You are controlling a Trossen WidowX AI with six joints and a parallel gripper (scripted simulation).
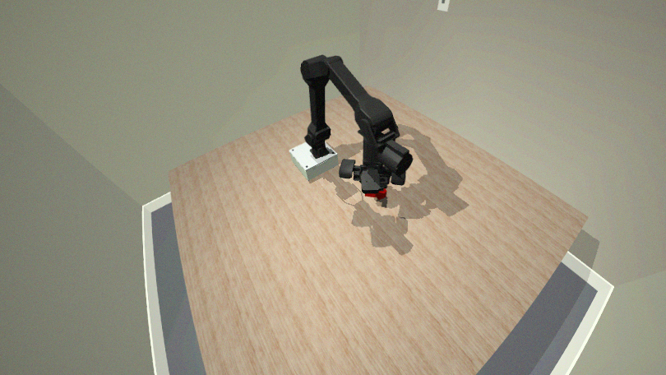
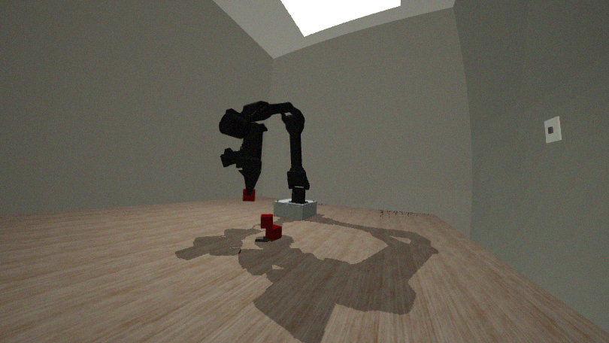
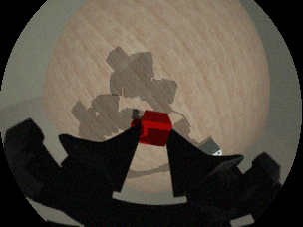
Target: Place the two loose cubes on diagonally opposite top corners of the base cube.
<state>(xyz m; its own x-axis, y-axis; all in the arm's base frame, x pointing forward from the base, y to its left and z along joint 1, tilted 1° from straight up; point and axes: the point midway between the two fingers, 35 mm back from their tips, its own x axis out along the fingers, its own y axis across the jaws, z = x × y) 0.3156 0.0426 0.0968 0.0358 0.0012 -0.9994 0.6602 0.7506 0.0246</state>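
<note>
A red cube [image 2: 249, 195] is held clamped between the fingertips of the gripper [image 2: 249, 189], raised well above the wooden table [image 2: 128, 264]. In the exterior view the base cube [image 2: 274, 232] is seen on the table with another red cube [image 2: 266, 220] sitting on one of its top corners, though how far that cube overhangs cannot be made out. From the top camera the stack is almost wholly hidden beneath the wrist, only a sliver of red [image 1: 375, 194] being visible, and in the wrist view the held cube [image 3: 154, 127] is partly covered by the dark fingers.
</note>
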